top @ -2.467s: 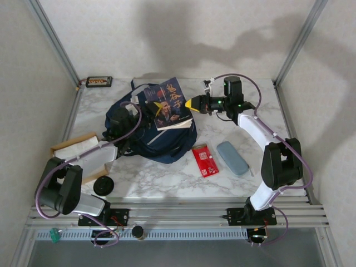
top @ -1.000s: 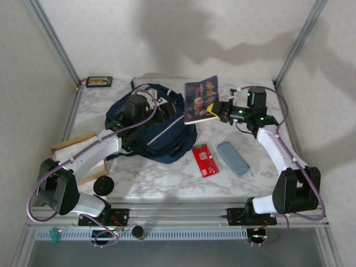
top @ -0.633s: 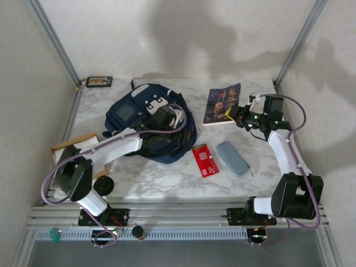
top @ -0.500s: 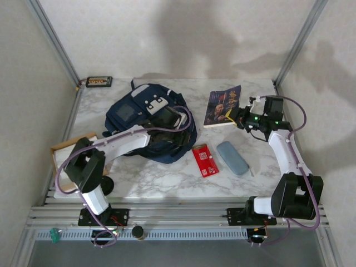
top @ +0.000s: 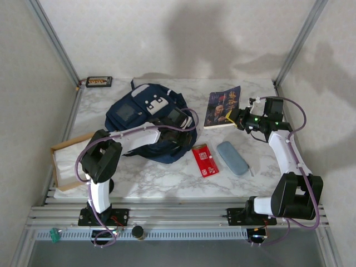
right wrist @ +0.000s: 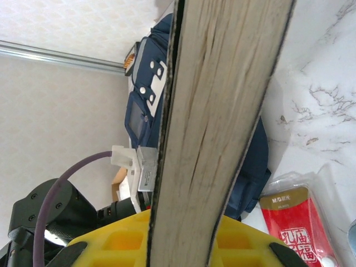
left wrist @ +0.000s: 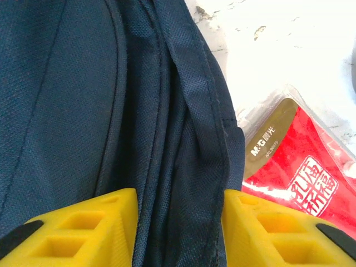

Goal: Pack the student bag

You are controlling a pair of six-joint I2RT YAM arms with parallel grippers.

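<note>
The student bag (top: 146, 114), a large navy backpack with pale patches, lies at the middle left of the table. My left gripper (top: 179, 119) is at its right edge. In the left wrist view the bag's fabric (left wrist: 83, 100) is bunched into folds that fill the gap between the yellow fingers (left wrist: 72, 233), and the left gripper (left wrist: 178, 236) is closing on it. My right gripper (top: 236, 117) is shut on a dark-covered book (top: 222, 104), holding it off the table to the right of the bag. In the right wrist view the book's page edge (right wrist: 222, 111) stands upright in the right gripper (right wrist: 183, 245).
A red packet (top: 204, 159) and a grey-blue oblong case (top: 232, 157) lie on the marble between the arms. An open cardboard box (top: 65, 162) sits at the left edge. A small dark tray (top: 99, 82) is at the back left corner. The red packet (left wrist: 300, 167) lies just right of my left fingers.
My left arm swung right across the bag to its right edge and its jaws are now closing onto the fabric. The right arm carried the book right, away from the bag, then held still.
</note>
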